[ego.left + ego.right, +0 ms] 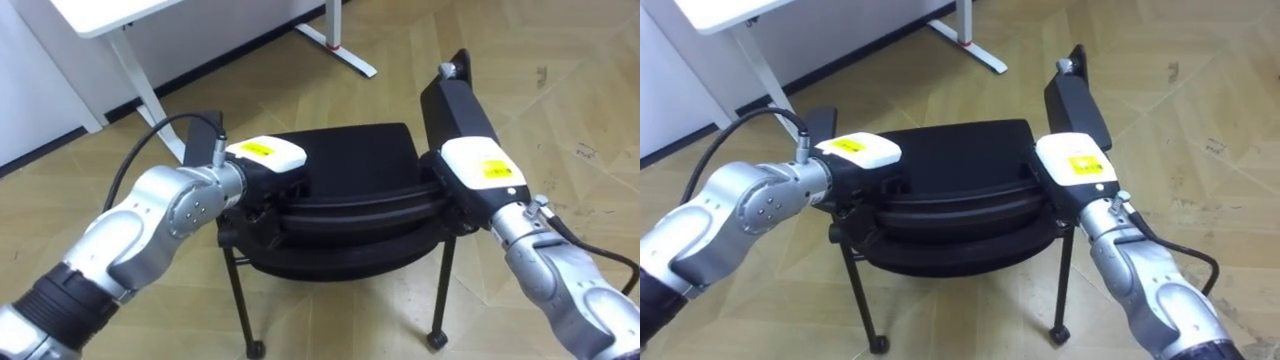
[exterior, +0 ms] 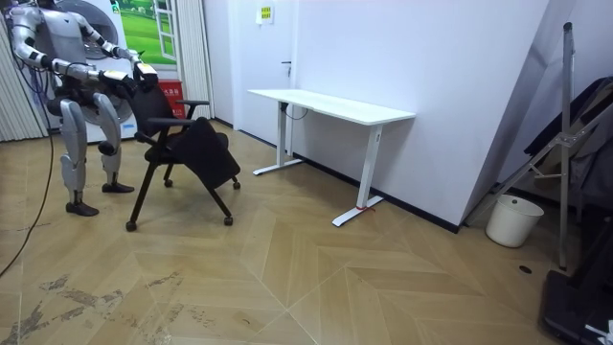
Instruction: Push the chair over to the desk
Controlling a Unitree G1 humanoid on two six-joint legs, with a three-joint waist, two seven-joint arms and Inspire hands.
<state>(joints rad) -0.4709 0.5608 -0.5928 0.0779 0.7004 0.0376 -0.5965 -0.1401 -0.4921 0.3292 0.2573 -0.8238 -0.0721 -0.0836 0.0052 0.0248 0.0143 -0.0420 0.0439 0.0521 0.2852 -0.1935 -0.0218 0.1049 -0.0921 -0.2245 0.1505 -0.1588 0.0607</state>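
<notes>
Chair (image 1: 340, 190): black, on thin legs with small castors. It sits in the middle of the eye views, seen from behind and above. In the room view it is at the upper left, directly in front of the standing robot and well apart from the desk.
Left hand (image 1: 265, 160): lies on the top edge of the chair's back, left of centre. Whether it grips or only rests there cannot be told.
Right hand (image 1: 480, 170): lies against the right end of the chair's back, at the foot of the armrest (image 1: 455, 100). Its hold cannot be told.
Bucket (image 2: 514, 220): white, on the floor at the room view's lower right, near the wall. Its contents cannot be made out.
Desk (image 2: 330, 105): white, on white legs, against the wall. It is at the upper left of the eye views.
Yellow sticker (image 1: 258, 149): one on the white back of each hand, print too small to read.
Wall notice (image 2: 263, 13): small and yellowish, at the top of the room view, writing illegible.
Floor (image 2: 316, 278): wood parquet in a herringbone pattern.
</notes>
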